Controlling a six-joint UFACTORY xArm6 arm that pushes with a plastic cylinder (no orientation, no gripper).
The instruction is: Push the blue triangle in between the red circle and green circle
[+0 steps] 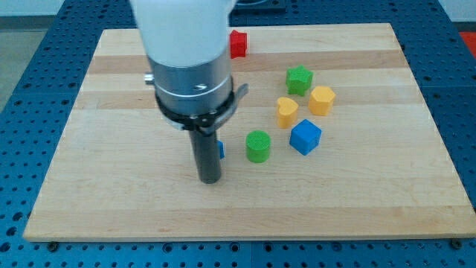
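Observation:
My tip rests on the wooden board left of centre, below the arm's big grey and white body. A sliver of a blue block, likely the blue triangle, shows just right of the rod, mostly hidden behind it. The green circle stands a short way right of that sliver. A red block sits near the view's top, partly hidden by the arm; its shape is unclear. No other red block shows.
A blue cube lies right of the green circle. A yellow heart, a yellow hexagon and a green star cluster above it. The board's edge runs along the view's bottom.

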